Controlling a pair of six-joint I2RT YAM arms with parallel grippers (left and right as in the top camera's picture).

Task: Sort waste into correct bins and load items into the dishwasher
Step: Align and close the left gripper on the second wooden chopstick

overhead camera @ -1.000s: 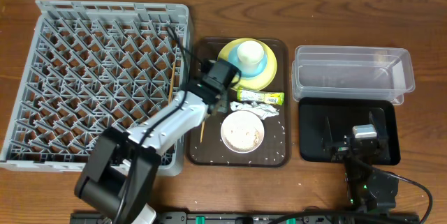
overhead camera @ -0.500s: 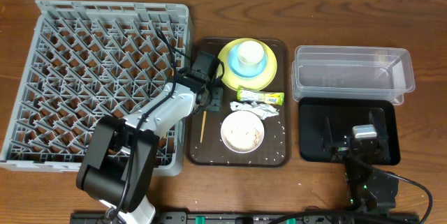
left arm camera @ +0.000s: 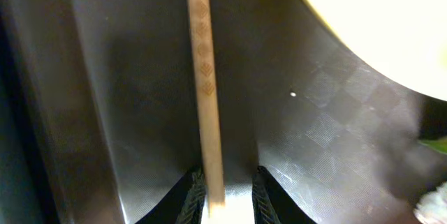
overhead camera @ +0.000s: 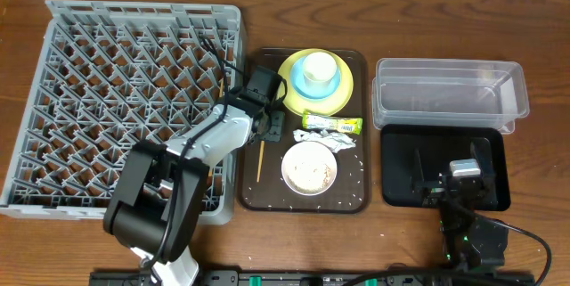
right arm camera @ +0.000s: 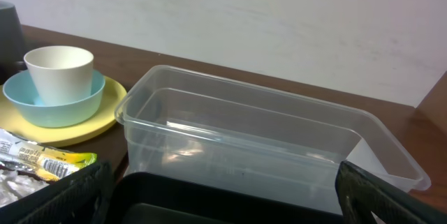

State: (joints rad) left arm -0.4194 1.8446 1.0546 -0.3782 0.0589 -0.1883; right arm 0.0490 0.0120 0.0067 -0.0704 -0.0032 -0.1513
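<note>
My left gripper [overhead camera: 269, 127] is low over the brown tray [overhead camera: 356, 199], at the far end of a wooden chopstick [overhead camera: 259, 161] lying there. In the left wrist view the chopstick [left arm camera: 204, 77] runs between the narrowed jaws against the left finger, with a gap to the right finger; the gripper [left arm camera: 225, 195] is open. Another chopstick [overhead camera: 219, 99] lies in the grey dishwasher rack [overhead camera: 134, 99]. The white cup [overhead camera: 318, 68] sits in the blue bowl [overhead camera: 303, 83] on the yellow plate [overhead camera: 343, 99]. My right gripper [overhead camera: 445, 168] hangs wide open over the black tray [overhead camera: 490, 139].
On the brown tray lie the green-and-yellow wrapper [overhead camera: 334, 126], white paper scraps [overhead camera: 341, 143] and a white bowl [overhead camera: 309, 168], with scattered grains around. The clear tub [overhead camera: 450, 94] stands behind the black tray. The rack's right wall is close beside the left arm.
The left gripper moved straight down at the chopstick's end, and its jaws narrowed around it. The right arm has not moved.
</note>
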